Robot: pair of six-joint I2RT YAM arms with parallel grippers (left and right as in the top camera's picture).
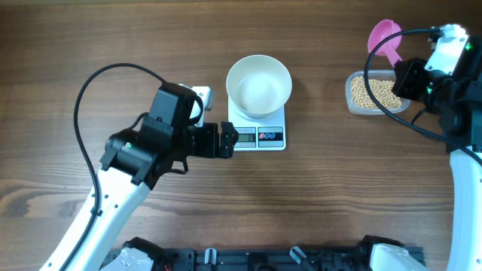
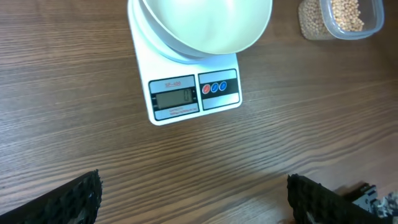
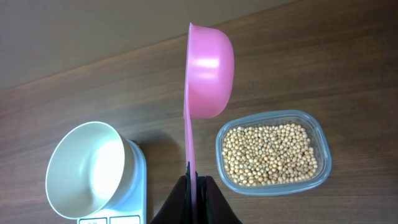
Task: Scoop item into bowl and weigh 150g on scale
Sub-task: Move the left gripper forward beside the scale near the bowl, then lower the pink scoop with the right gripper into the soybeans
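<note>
The left gripper (image 1: 226,141) hangs well above the surface (image 1: 113,45), jaws wide apart, just beside the front-left edge of the one scale (image 1: 260,137), close to its display. One white bowl (image 1: 259,85) sits on the scale. Well to the right, one clear container (image 1: 350,90) holds many tan beans (image 1: 374,93). The right gripper (image 3: 196,190) is above the container, pressed together on the handle of one pink scoop (image 3: 210,68), whose cup is beyond the container's far edge.

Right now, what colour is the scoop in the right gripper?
The scoop is pink, clearest in the right wrist view.
</note>
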